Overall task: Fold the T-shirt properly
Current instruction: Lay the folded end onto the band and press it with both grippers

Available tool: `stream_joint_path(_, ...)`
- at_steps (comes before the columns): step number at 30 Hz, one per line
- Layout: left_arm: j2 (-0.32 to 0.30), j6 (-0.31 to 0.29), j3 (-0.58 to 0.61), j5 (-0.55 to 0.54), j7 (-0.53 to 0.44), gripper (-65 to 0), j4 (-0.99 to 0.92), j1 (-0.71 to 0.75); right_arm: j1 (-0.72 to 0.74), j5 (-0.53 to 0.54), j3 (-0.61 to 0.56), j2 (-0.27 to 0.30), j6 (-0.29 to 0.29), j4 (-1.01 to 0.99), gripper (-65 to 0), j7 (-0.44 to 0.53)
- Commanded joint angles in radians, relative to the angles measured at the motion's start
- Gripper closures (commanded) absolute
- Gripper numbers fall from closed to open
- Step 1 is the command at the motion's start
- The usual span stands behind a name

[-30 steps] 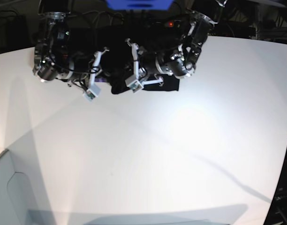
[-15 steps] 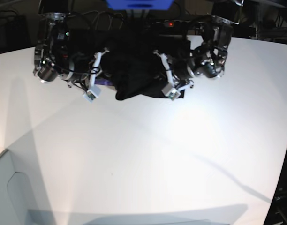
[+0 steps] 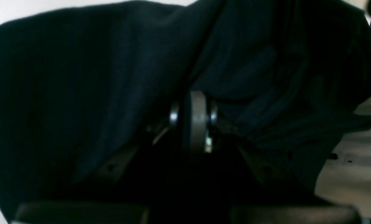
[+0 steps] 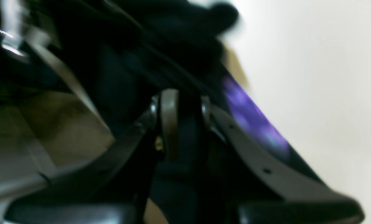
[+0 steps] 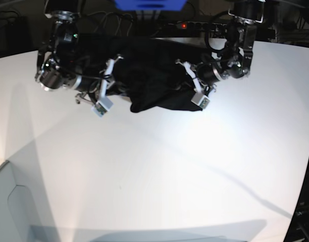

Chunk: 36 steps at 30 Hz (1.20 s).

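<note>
While both arms hold shirt [image 5: 154,75] aloft at far counter [image 5: 169,166] edge, cloth spans between tools, long axis side to side. Left tool [image 3: 194,119] clenched on dark fabric; right tool [image 4: 180,116] pinching fabric too, purple print beside it. Shirt bunched, lower hem sagging to or near counter; contact unclear. Both arms equally at cloth, one per end. Next move likely needs right tool moving in toward left tool, which stays at far side. Counter white, bare, broad; dark clutter, cables behind.
</note>
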Motion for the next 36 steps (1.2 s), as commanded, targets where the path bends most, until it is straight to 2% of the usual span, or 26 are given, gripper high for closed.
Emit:
stream_joint_path(1, -0.015, 0.066, -0.006, 0.14, 0.091, -6.3, -0.023, 0.013, 0.01, 0.013, 0.003, -0.009, 0.014, 0.017, -11.0, 0.013)
stream_joint_path(9, -0.014, 0.066, -0.008, 0.14, 0.091, -6.3, -0.023, 0.011, 0.007, 0.008, -0.157, -0.084, 0.014, 0.012, -10.7, 0.013)
stream_joint_path(14, -0.012, 0.066, -0.008, 0.135, 0.091, -6.3, -0.023, 0.011, 0.011, 0.007, -0.186, -0.115, 0.014, -0.013, -10.7, 0.013)
stream_joint_path(17, -0.012, 0.066, -0.008, 0.133, 0.091, -6.3, -0.023, 0.011, 0.039, 0.007, -0.189, -0.116, 0.014, -0.059, -10.7, 0.013)
stream_joint_path(20, -0.012, 0.066, -0.008, 0.133, 0.091, -6.3, -0.023, 0.011, 0.057, 0.007, -0.189, -0.119, -0.059, -0.095, -10.7, 0.013)
stream_joint_path(21, -0.012, 0.066, -0.008, 0.133, 0.091, -6.3, -0.023, 0.011, 0.07, 0.007, -0.19, -0.121, -0.066, -0.106, -10.7, 0.02)
stream_joint_path(31, -0.012, 0.066, -0.008, 0.132, 0.091, -6.3, -0.023, 0.011, 0.116, 0.007, -0.269, -0.116, -0.069, -0.258, -10.6, 0.083)
stream_joint_path(36, -0.012, 0.066, -0.008, 0.132, 0.091, -6.3, -0.023, 0.011, 0.139, 0.007, -0.276, -0.079, -0.069, -0.336, -10.6, 0.092)
